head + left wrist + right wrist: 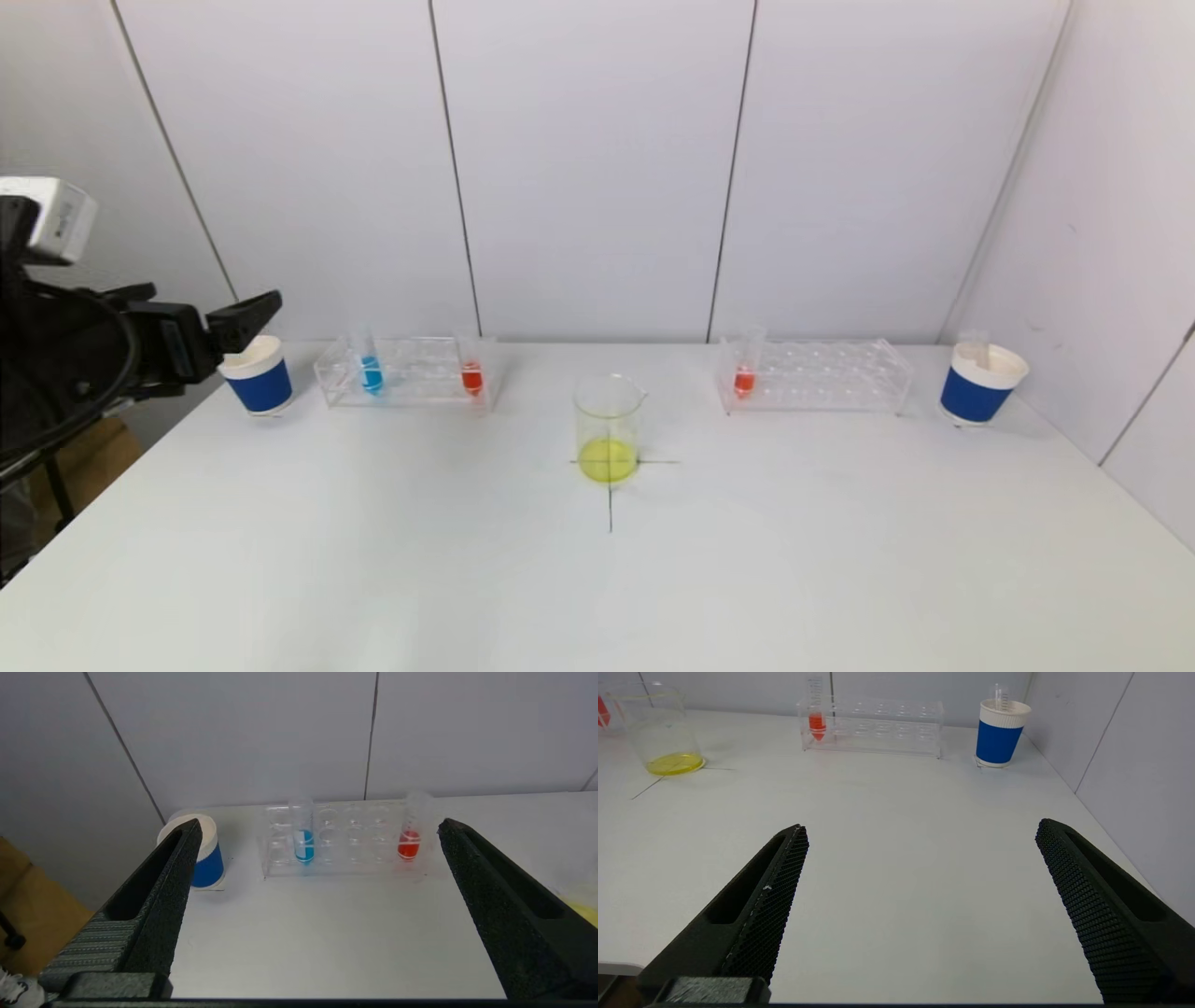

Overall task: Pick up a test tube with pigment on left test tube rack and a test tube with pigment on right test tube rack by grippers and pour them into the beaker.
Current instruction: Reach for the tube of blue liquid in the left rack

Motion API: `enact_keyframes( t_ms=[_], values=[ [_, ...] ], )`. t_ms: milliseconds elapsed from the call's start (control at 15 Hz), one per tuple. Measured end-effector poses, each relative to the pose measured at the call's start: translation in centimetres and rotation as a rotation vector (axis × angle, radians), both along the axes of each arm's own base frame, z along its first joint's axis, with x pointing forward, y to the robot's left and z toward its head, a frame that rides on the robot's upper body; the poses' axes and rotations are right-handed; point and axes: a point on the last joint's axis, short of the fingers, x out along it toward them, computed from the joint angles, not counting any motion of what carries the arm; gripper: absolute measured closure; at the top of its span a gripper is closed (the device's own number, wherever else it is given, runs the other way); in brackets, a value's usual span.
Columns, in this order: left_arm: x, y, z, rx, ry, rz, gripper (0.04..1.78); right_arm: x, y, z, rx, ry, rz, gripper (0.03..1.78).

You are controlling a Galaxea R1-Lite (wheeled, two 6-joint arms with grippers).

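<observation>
Head view shows the left end effector (245, 322) spread and empty near the left rack (406, 373). It should approach the blue tube (371, 371) straight; the right end effector (920, 858), also spread, should take the red tube (744, 378).

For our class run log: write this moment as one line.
left gripper: jaws open, empty | right gripper: jaws open, empty | beaker: yellow liquid | tubes racked
</observation>
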Motion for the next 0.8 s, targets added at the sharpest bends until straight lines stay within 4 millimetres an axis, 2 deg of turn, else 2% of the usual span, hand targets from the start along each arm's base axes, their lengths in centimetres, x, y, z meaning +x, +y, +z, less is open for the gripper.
enact_keyframes(
  t_ms=[200,400,533,800],
  values=[
    [5.4,0.3,-2.9,-0.002,-0.026,-0.031,0.06,0.0,0.0,0.0,0.0,0.0,0.0,0.04],
    [9.4,1.4,-6.2,-0.001,-0.05,-0.051,0.06,0.0,0.0,0.0,0.0,0.001,0.0,0.04],
    [11.0,2.4,-8.0,0.0,-0.052,-0.059,0.06,0.0,0.0,0.0,0.0,0.0,0.0,0.04],
    [13.0,3.7,-10.6,-0.004,-0.024,-0.081,0.06,0.0,0.0,0.0,0.0,0.0,0.0,0.04]
  ],
)
